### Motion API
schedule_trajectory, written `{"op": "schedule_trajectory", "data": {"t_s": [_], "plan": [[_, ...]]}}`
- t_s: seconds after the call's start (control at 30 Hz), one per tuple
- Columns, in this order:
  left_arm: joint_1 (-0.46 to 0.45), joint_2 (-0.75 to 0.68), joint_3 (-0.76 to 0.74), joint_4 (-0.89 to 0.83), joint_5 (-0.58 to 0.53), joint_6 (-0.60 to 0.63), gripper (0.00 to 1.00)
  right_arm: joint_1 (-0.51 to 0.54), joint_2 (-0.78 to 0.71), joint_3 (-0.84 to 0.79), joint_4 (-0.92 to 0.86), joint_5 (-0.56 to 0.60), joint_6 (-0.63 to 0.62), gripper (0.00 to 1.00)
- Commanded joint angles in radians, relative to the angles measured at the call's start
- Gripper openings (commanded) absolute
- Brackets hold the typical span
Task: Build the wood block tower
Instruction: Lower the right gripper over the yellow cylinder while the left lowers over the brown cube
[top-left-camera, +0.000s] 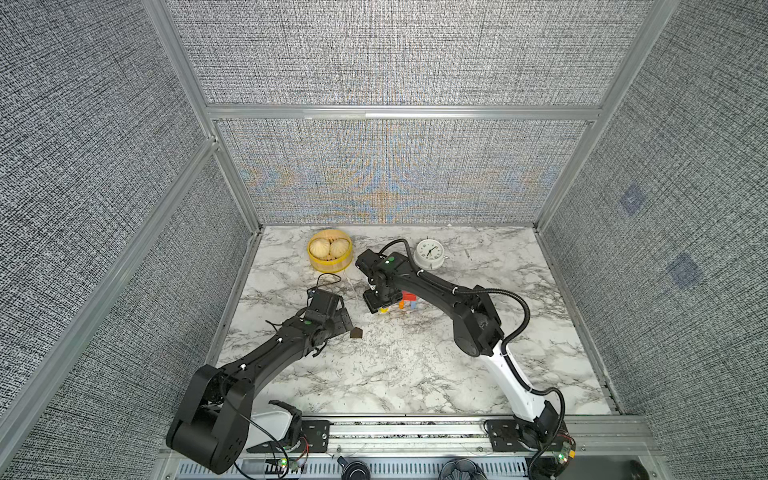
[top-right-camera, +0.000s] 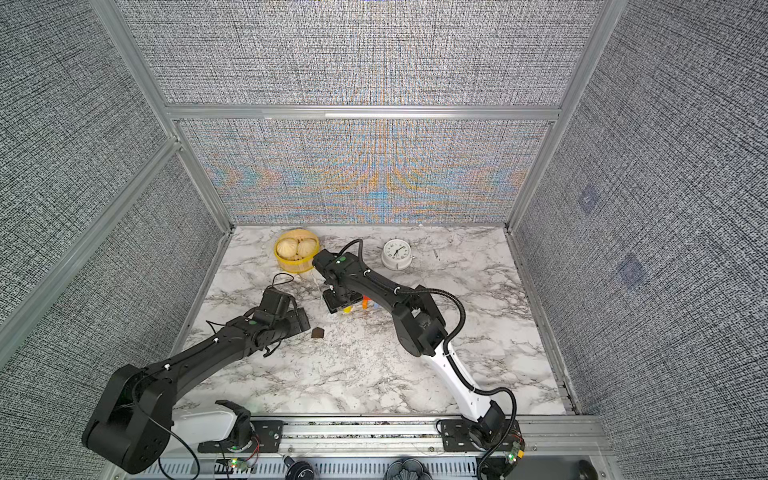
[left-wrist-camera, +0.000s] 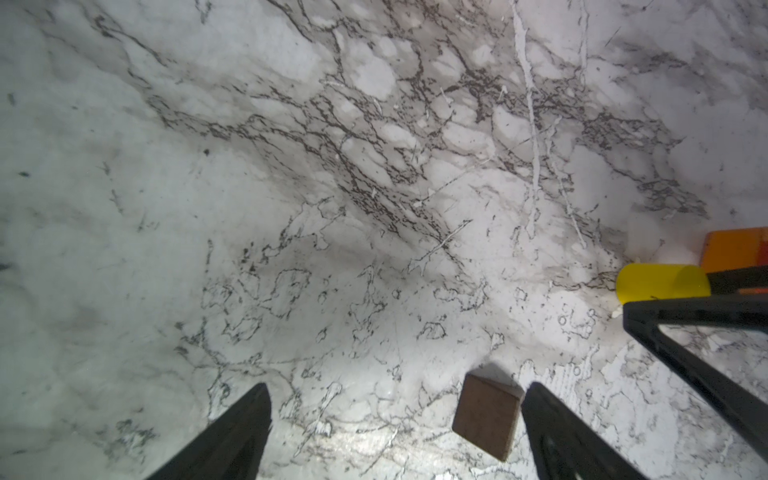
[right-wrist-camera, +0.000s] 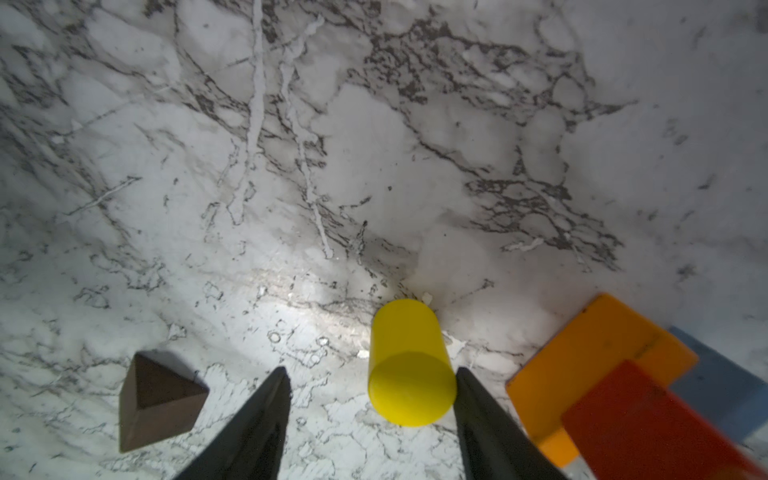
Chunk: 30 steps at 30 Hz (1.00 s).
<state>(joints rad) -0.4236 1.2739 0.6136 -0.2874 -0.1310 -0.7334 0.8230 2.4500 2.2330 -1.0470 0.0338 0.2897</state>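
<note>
The tower is a low stack beside my right gripper: an orange brick (right-wrist-camera: 590, 357) and a light-blue brick (right-wrist-camera: 715, 374) with a red brick (right-wrist-camera: 648, 419) lying across them. In both top views the tower (top-left-camera: 408, 300) (top-right-camera: 366, 302) stands mid-table. A yellow cylinder (right-wrist-camera: 409, 374) stands upright between the fingers of my open right gripper (right-wrist-camera: 372, 370). It touches one finger, with a gap to the other. A brown house-shaped block (left-wrist-camera: 486, 415) (top-left-camera: 356, 332) lies on the table inside my wide-open left gripper (left-wrist-camera: 399, 386), close to one finger.
A yellow steamer basket (top-left-camera: 328, 264) with buns stands at the back left. A white alarm clock (top-left-camera: 429, 252) stands at the back, behind the right arm. Bare marble table (top-left-camera: 395, 374) stretches toward the front edge. Fabric walls close off three sides.
</note>
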Motion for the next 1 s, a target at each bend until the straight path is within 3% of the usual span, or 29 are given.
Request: {"op": "schedule_trajectory", "data": {"t_s": [0.0,0.6,0.97], "plan": [[0.003,-0.005,0.0,0.004,0.001,0.005,0.95,0.001,0.0,-0.003,-0.004,-0.015,0.006,0.59],[0.009,-0.042,-0.003,-0.02,0.002,0.011,0.95,0.004,-0.004,0.008,-0.019,-0.03,0.003,0.31],[0.009,-0.085,0.0,-0.036,0.014,0.021,0.95,0.02,-0.069,0.018,-0.044,-0.034,-0.013,0.28]]}}
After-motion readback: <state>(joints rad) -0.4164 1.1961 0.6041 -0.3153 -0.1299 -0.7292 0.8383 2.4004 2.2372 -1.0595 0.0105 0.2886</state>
